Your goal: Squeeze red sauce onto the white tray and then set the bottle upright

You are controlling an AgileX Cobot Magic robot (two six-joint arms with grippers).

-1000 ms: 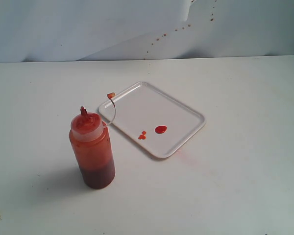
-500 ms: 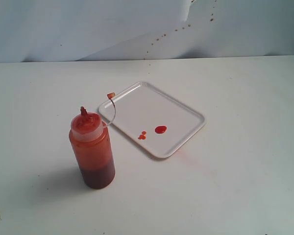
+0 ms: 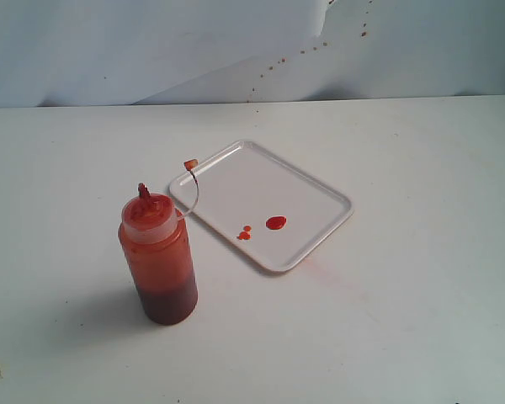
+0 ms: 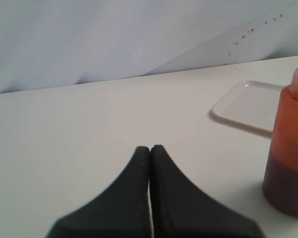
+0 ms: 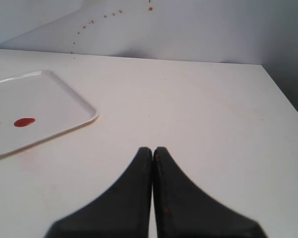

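Note:
The bottle [image 3: 159,261] stands upright on the table, left of the white tray [image 3: 307,187], its tethered tip cap [image 3: 190,163] hanging over the tray's corner. Red sauce [image 3: 275,222] lies on the tray as one round blob with smaller drops [image 3: 244,233] beside it. No gripper shows in the exterior view. In the left wrist view my left gripper [image 4: 150,148] is shut and empty, well apart from the bottle [image 4: 289,148] and the tray [image 4: 248,104]. My right gripper [image 5: 153,149] is shut and empty too, away from the tray [image 5: 64,106] and its sauce blob [image 5: 24,122].
A white table [image 3: 404,320] carries everything. A pale backdrop [image 3: 151,50] with small brown specks rises behind it. A faint pink smear [image 3: 324,271] marks the table beside the tray's near corner.

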